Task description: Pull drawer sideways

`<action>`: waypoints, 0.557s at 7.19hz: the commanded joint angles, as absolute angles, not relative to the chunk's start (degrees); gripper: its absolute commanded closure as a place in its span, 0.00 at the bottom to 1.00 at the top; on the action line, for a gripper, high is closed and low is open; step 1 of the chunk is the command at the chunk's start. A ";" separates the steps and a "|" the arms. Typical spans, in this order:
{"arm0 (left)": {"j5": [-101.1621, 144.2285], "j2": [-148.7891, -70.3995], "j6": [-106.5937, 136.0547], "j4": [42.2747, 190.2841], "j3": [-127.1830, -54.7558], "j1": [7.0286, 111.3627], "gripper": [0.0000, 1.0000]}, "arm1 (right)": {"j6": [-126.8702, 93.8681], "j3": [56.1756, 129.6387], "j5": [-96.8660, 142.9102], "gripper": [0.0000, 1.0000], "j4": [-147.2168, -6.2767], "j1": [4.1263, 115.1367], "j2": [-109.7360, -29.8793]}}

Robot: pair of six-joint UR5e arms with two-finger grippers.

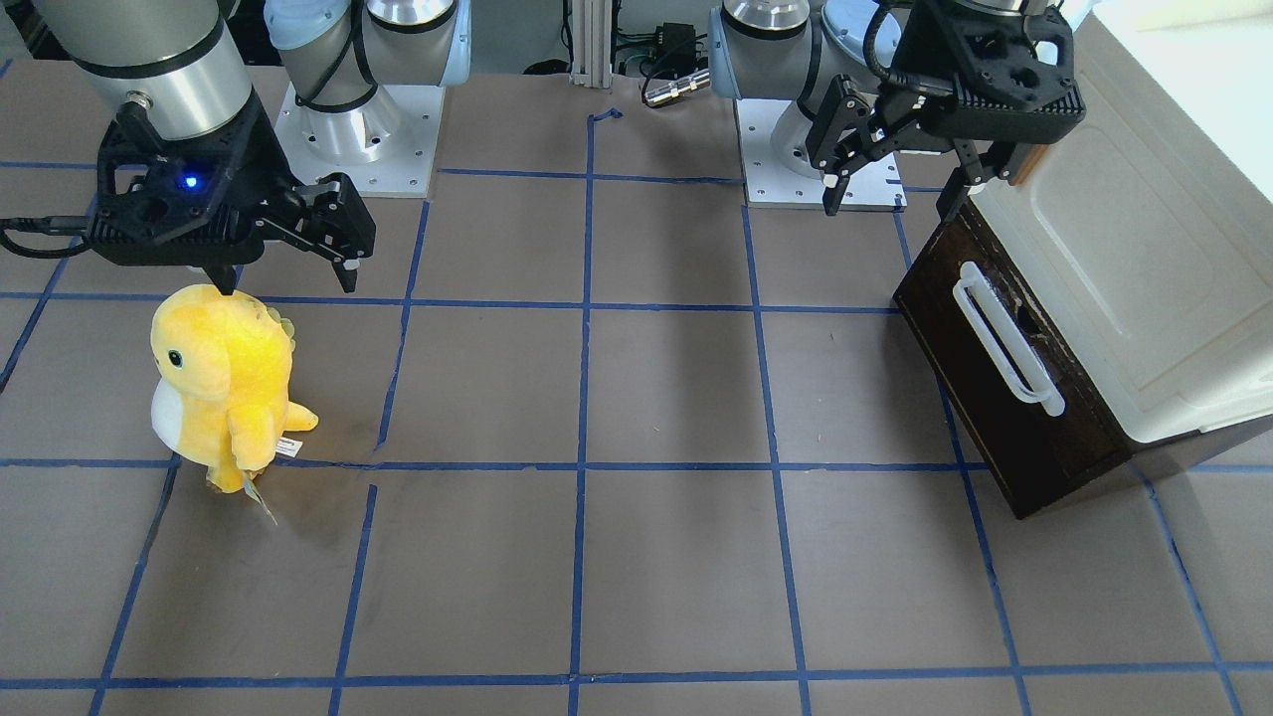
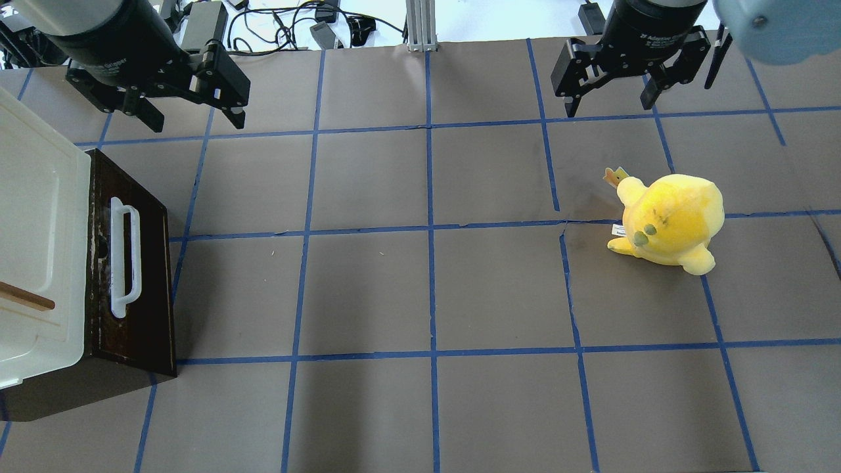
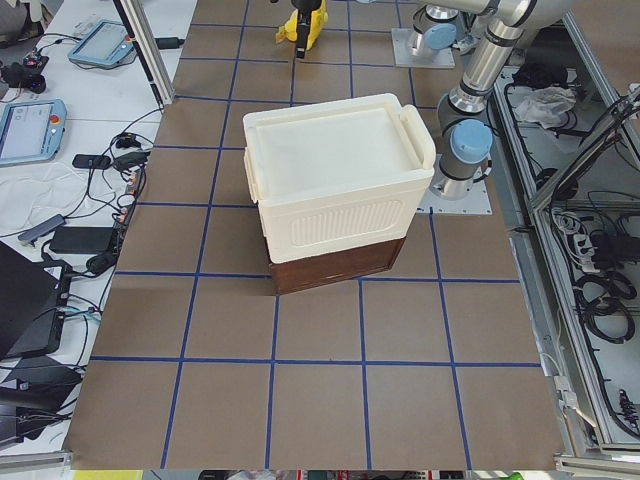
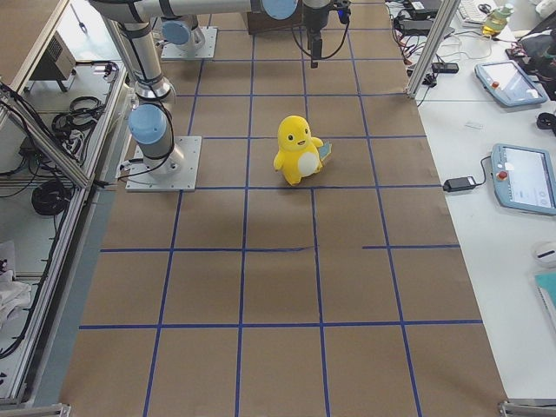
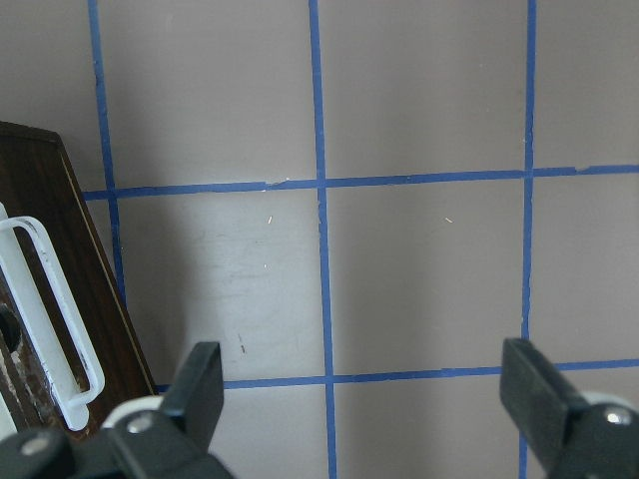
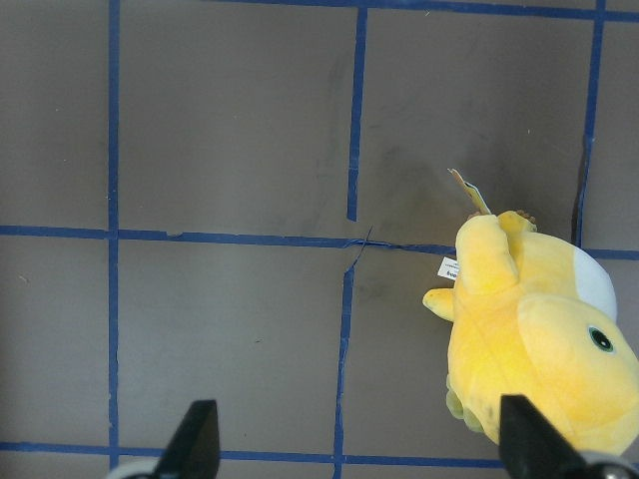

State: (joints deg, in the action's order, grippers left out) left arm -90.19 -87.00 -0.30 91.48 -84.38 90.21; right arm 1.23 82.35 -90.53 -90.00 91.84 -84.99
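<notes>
The drawer (image 2: 146, 289) has a dark brown front and a long white bar handle (image 2: 124, 256). It sits pushed in under a cream cabinet (image 2: 39, 217) at the table's left side. It also shows in the front view (image 1: 980, 398) and the left wrist view (image 5: 45, 225). My left gripper (image 2: 196, 121) is open and empty. It hovers over the table beside the drawer's end near the robot base, apart from the handle. My right gripper (image 2: 609, 108) is open and empty, near a yellow plush toy (image 2: 670, 220).
The cabinet's cream door with a small brown wooden handle (image 2: 26, 297) faces sideways. The plush toy (image 1: 224, 383) stands on the right half of the brown table (image 2: 427, 295), which is marked with blue tape lines. Both arm bases stand at the robot's edge.
</notes>
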 commanded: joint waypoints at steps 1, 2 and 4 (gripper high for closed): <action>-91.58 -86.84 0.61 91.32 -84.46 90.26 0.00 | 1.32 82.35 -90.53 0.00 -90.00 91.85 -84.99; -91.41 -87.18 0.70 91.32 -84.46 90.26 0.00 | 1.23 82.35 -90.53 0.00 -90.00 91.85 -84.99; -91.76 -87.45 0.88 92.10 -84.72 90.61 0.00 | 1.23 82.35 -90.53 0.00 -90.00 91.85 -84.99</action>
